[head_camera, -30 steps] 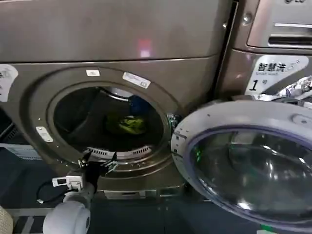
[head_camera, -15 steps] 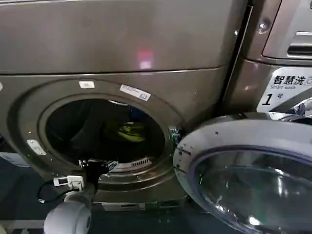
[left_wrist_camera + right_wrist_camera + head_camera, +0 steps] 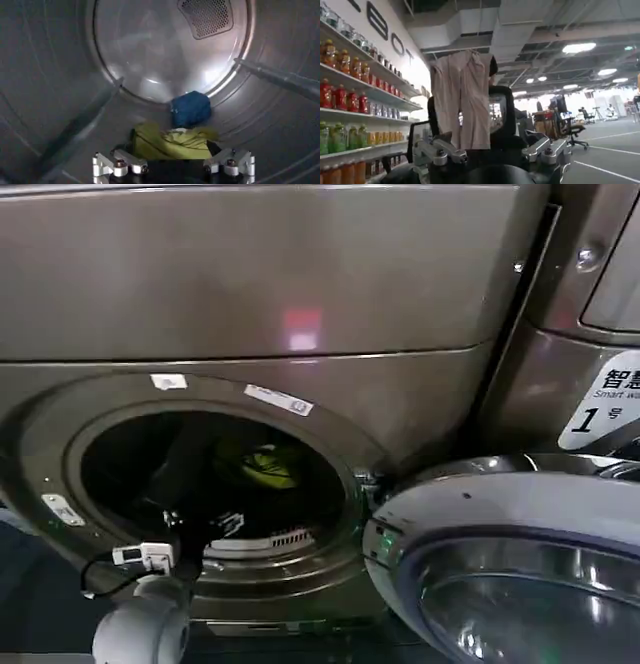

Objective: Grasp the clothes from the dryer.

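The clothes lie on the drum floor of the dryer (image 3: 300,274): a bright yellow-green garment (image 3: 170,142) crumpled nearest the opening, and a dark blue garment (image 3: 191,108) just behind it, touching it, close to the drum's rear wall. In the head view the yellow-green piece (image 3: 268,468) shows as a bright patch deep inside the round porthole (image 3: 205,484).

The left gripper (image 3: 172,165) is inside the drum, just in front of the yellow-green garment, with its jaws spread apart and nothing between them; the cloth sits beyond the two fingertips (image 3: 120,165). In the head view the left arm (image 3: 145,624) reaches up from below into the lower part of the opening.

A perforated vent (image 3: 206,16) sits high on the rear wall, and raised baffles (image 3: 280,80) run along the drum sides.

The silver-rimmed glass door (image 3: 510,569) hangs swung open to the right of the porthole. Small white stickers (image 3: 278,399) line the porthole rim (their print is too small to read). On the neighbouring machine a white label (image 3: 605,409) reads "1" with partial Chinese characters and "Smart w…".

The right gripper (image 3: 492,155) is held away from the dryer with a pale cloth (image 3: 462,97) hanging beyond it; whether its jaws are apart I cannot tell. Behind it are shelves of bottled drinks (image 3: 350,100).
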